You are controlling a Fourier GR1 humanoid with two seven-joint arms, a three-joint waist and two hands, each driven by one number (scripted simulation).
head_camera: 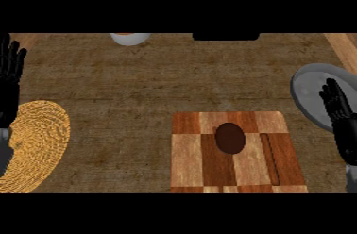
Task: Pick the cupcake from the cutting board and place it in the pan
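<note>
Step in hand, as I'm reading it: the reach for the cupcake (230,137), with nothing grasped yet. It's sitting as a dark brown oval on the cutting board (209,157), slightly above the board's middle and just left of a long dark groove (266,158). The right hand (343,129) is hanging just right of the board, forearm coming in from the lower edge, fingers (333,98) straight, pointing up, released, holding nothing. They're overlapping the grey pan (307,84), which is lying off the board's upper right corner. The left hand (8,87) is resting far left of the board, fingers up and released too, above a woven straw mat (38,143). I'm suggesting the right hand, as it's nearer both cupcake and pan. Come over the board from above, straddle the cupcake evenly so neither side nudges it first, and close low on its body. Lift straight up before swinging right, clear the pan's rim, and release low inside.
</note>
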